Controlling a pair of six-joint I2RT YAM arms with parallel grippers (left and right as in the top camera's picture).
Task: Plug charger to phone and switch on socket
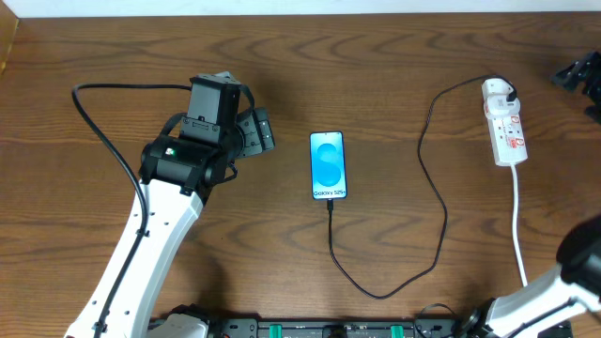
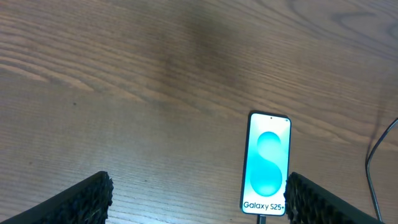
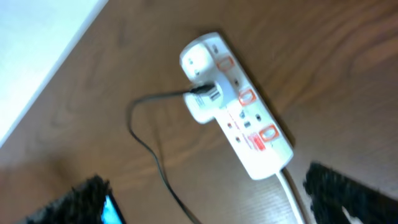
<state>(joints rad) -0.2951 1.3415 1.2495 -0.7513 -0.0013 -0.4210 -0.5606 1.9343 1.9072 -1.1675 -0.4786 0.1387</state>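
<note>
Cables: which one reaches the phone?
The thin black charger, running from the phone's bottom edge; the thicker white cord only leaves the socket.

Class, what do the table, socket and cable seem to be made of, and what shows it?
Table: wood or wood-look laminate, matte; grain lines show. Socket: likely smooth white plastic, moulded shell. Cable: seemingly black rubbery sheath; it lies in loose curves.

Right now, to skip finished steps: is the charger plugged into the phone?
Plugged in, it appears: the charger runs straight into the phone at its bottom edge, with no gap visible.
</note>
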